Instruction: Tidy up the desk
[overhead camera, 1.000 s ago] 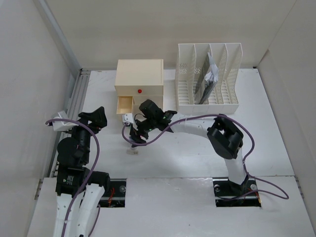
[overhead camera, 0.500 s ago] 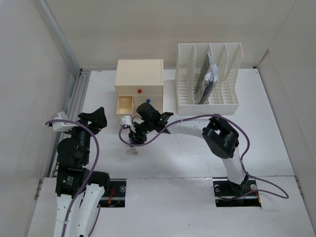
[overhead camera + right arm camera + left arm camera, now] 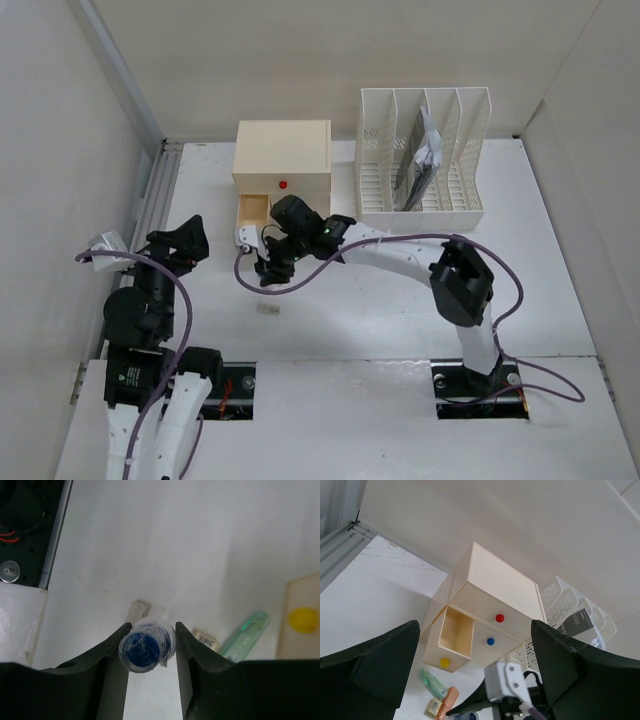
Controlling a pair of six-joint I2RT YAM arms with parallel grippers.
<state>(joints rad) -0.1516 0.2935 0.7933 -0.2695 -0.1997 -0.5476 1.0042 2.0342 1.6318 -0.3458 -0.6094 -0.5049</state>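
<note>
The matte white desk spreads flat beneath both arms, closed in by pale walls. Nearest the arm bases lies a small pale rectangular block. Just past it, the right gripper pinches a small round blue cylinder wrapped in crinkled clear film between its curved black fingers. A translucent green tube lies beyond. The left gripper is spread wide and holds nothing. Farther back sits a boxy cream drawer unit with its yellow-knobbed drawer open, beside a white slotted file rack.
</note>
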